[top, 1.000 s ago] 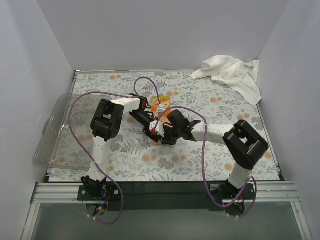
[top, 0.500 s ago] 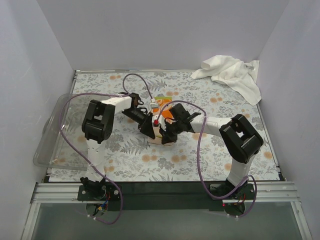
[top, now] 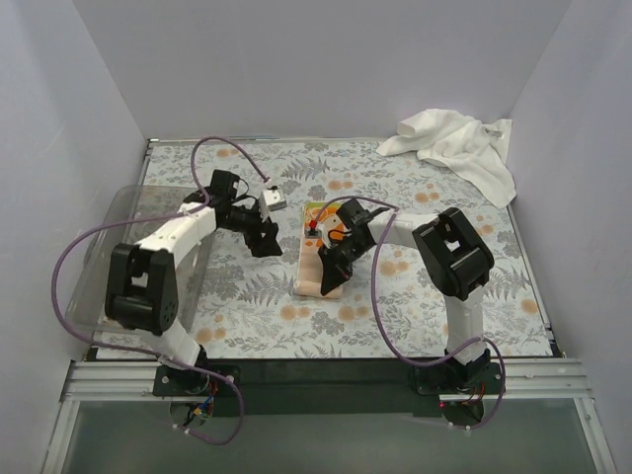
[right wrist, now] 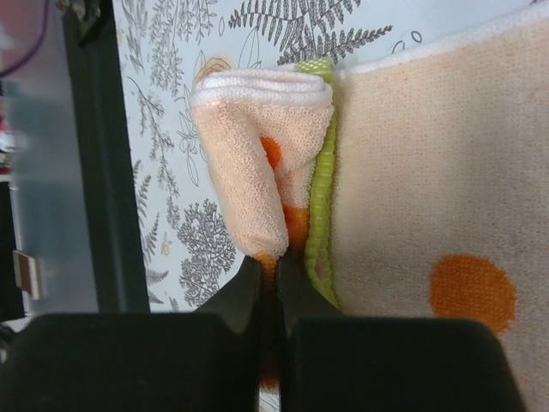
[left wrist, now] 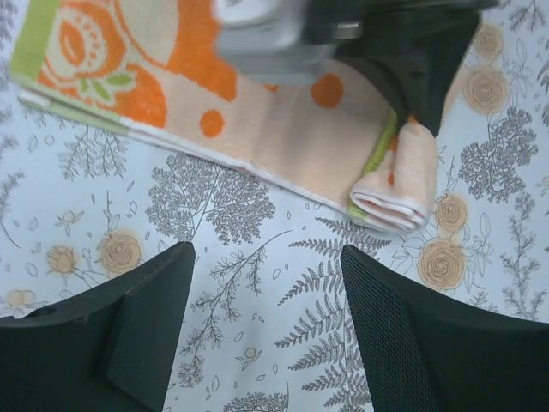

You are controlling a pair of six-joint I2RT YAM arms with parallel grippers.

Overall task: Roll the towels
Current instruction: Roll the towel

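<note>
Fern-print table cover (top: 247, 316) under both arms. My right gripper (right wrist: 273, 266) pinched shut on started roll, near end of small cloth (top: 312, 280), mid-table; I judge it keeps turns from springing loose. Left gripper (left wrist: 266, 313) open, empty, just beside cloth. White towel (top: 456, 144) crumpled, far right corner, unrolled.

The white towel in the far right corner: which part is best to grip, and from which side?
Probably its loose near lobe, taken from above on the near side. The white towel lies crumpled in the corner, so the walls crowd its far and right sides, while that lobe lies free.
</note>
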